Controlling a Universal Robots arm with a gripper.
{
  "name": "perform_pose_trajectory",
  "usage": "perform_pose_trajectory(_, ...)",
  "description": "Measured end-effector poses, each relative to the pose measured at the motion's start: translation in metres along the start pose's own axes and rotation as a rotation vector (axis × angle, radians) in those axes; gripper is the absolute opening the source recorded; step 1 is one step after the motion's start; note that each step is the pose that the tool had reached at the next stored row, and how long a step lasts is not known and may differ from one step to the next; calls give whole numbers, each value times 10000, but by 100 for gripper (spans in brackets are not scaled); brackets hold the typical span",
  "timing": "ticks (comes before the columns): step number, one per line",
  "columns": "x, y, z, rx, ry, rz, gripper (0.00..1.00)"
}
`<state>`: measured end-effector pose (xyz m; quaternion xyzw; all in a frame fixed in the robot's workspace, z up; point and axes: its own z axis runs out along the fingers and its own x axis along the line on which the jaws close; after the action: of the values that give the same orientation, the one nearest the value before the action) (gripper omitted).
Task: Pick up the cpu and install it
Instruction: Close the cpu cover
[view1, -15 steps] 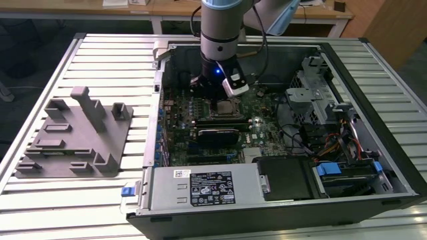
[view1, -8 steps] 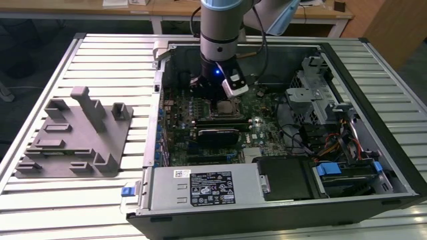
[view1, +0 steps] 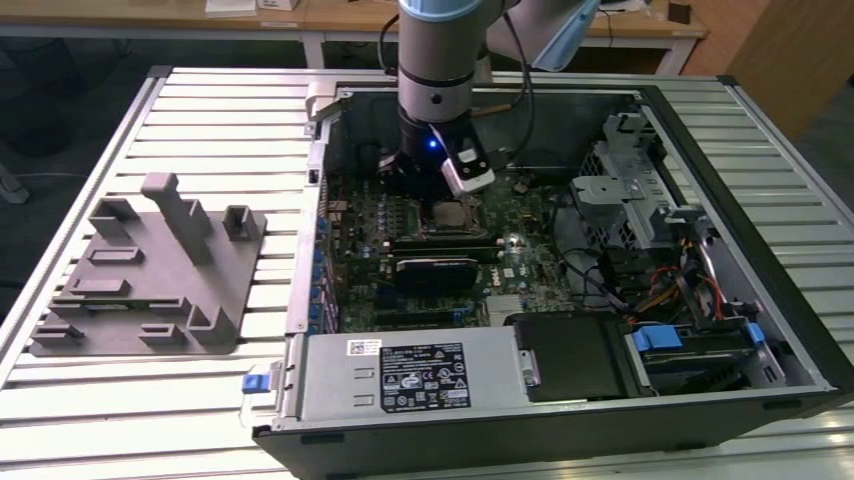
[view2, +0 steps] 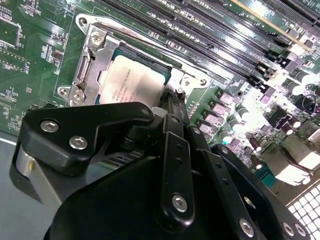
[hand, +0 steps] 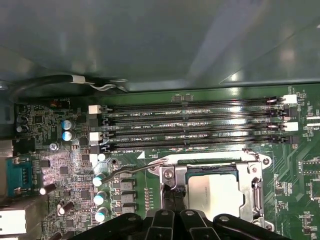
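Tool (view2: 174, 99) stood directly over the corner of the processor socket, its two slim black fingers (hand: 171, 197) drawn together and clenched on nothing that I could see. The tips were just beside the socket's bright steel retention frame (hand: 256, 186); whether they touched it I could not tell.

The cpu, a flat square chip with a shiny silver metal top (hand: 212, 192), lay seated flat inside that frame, apart from the tool. In the second wrist view the same chip (view2: 131, 82) showed with the steel frame (view2: 95, 52) around its edges. A thin bent wire lever (hand: 132, 170) ran out from the socket's corner across the green motherboard (hand: 60, 165).

Just beyond the socket lay four long black memory slots (hand: 190, 125), side by side.

In the exterior view the silver-grey robot arm (view1: 434, 60) reached straight down into the open black computer case (view1: 801, 330). A grey metal power supply box (view1: 400, 375) sat along the case's near side.

The case lay on a pale slatted metal bench (view1: 200, 110). A grey plastic fixture plate with upright posts (view1: 147, 280) stood on the bench well apart, toward the exterior view's left.
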<state>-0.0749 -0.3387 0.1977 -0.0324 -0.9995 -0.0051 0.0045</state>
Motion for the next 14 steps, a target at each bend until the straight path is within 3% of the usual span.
perform_pose_trajectory(8, 9, 0, -25, -1, 3, 4, 11)
perform_pose_trajectory(14, 9, 1, -136, -1, -1, 1, 11)
